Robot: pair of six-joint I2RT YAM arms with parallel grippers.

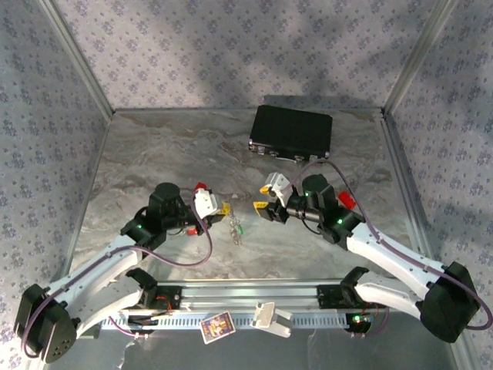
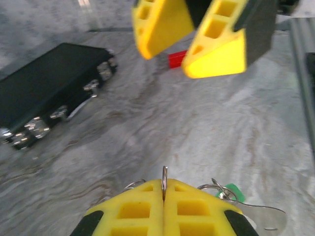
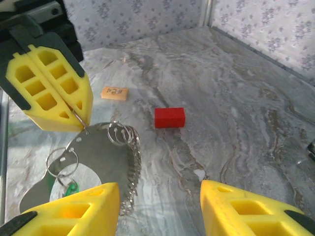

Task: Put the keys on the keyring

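I have the left hand (image 2: 164, 191) pinching the keyring (image 3: 101, 160) by its top, green key (image 3: 72, 189) dangling toward the table (image 3: 236, 108), just ahead-left of my spread right hand (image 3: 158, 209)

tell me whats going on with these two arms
The left fingers are shut on a small wire ring at the edge of the keyring. The right fingers stand open, facing it. A green key sits against the keyring; whether it is threaded on is unclear.
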